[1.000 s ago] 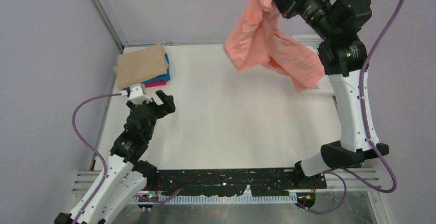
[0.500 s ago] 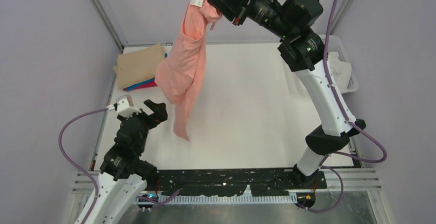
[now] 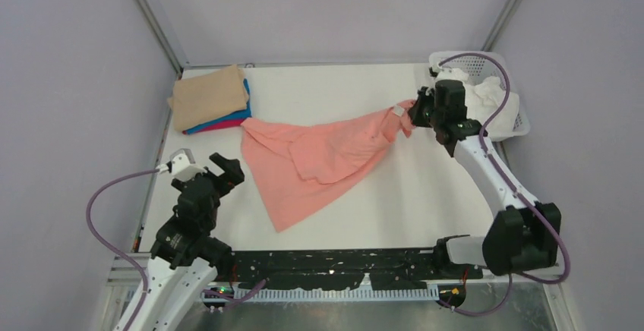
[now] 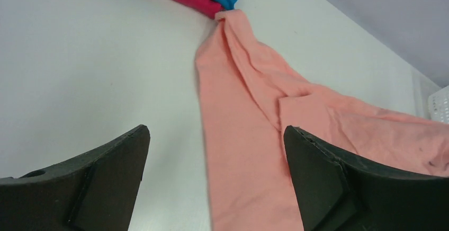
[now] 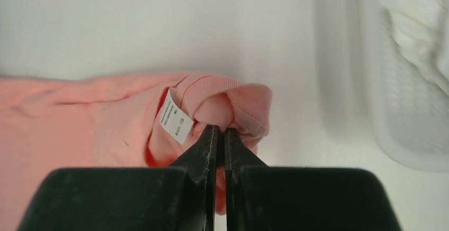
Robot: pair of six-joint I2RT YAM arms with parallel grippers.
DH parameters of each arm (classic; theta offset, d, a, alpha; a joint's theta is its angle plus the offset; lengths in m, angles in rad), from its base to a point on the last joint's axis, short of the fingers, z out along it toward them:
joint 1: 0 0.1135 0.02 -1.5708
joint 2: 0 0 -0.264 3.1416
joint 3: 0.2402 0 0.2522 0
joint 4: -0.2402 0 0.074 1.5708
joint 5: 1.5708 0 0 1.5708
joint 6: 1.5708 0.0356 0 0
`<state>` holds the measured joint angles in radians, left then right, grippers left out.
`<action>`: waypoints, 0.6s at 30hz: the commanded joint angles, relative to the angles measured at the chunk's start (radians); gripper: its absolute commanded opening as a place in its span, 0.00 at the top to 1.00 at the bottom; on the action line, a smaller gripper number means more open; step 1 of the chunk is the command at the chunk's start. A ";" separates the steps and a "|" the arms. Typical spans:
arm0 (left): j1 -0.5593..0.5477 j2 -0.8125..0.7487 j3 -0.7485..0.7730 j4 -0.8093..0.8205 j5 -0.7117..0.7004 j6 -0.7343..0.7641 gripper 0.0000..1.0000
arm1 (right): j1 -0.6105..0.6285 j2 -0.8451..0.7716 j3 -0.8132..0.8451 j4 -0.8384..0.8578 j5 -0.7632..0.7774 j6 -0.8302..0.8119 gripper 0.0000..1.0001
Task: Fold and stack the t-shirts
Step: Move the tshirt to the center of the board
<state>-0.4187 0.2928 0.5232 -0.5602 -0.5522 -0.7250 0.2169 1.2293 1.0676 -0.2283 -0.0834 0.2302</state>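
Soft salmon-pink t-shirt (image 3: 319,156) lies rumpled across the white bench (image 3: 364,209), its ribbed collar (image 5: 233,90) pinched by the right gripper (image 5: 217,135); left gripper (image 4: 216,135) spread wide.

We see a salmon-pink t-shirt (image 3: 319,160) on the white worktop (image 3: 342,92). Upper left sit a tan shirt (image 3: 209,97), blue shirt (image 3: 241,112) and magenta shirt (image 3: 232,124).

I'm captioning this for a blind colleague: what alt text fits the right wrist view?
The right claw is shut on the bunched collar of a salmon-pink shirt, beside its white label. The shirt spreads left over a white table; a white lattice basket sits at the right edge.
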 commanded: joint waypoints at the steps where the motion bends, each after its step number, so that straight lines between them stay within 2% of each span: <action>1: 0.001 0.117 -0.003 0.097 -0.006 -0.020 0.00 | -0.122 0.137 -0.017 -0.039 0.282 -0.043 0.93; 3: 0.002 0.190 0.018 0.111 0.009 -0.019 0.00 | -0.126 0.213 0.054 -0.091 0.413 -0.051 0.83; 4: 0.003 0.236 0.032 0.109 0.010 -0.019 0.00 | -0.126 0.256 0.102 -0.117 0.470 -0.047 0.56; 6: 0.002 0.297 0.056 0.096 0.020 -0.012 0.00 | -0.125 0.296 0.166 -0.169 0.483 -0.045 0.31; 9: 0.004 0.367 0.074 0.117 0.047 -0.005 0.00 | -0.112 0.273 0.170 -0.187 0.462 -0.048 0.15; 11: 0.006 0.407 0.086 0.149 0.068 -0.002 0.00 | -0.077 0.213 0.131 -0.180 0.503 -0.050 0.04; 12: 0.008 0.426 0.091 0.171 0.078 0.007 0.00 | -0.040 0.167 0.116 -0.176 0.538 -0.052 0.01; 14: 0.029 0.470 0.106 0.217 0.106 0.027 0.00 | 0.031 0.103 0.079 -0.172 0.563 -0.063 0.03; 18: 0.137 0.619 0.184 0.307 0.292 0.045 0.00 | 0.208 0.026 -0.015 -0.136 0.443 -0.048 0.04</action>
<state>-0.3698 0.7986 0.6048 -0.4149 -0.4316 -0.7116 0.2771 1.3422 1.1275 -0.4141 0.4129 0.1818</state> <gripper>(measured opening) 0.994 0.961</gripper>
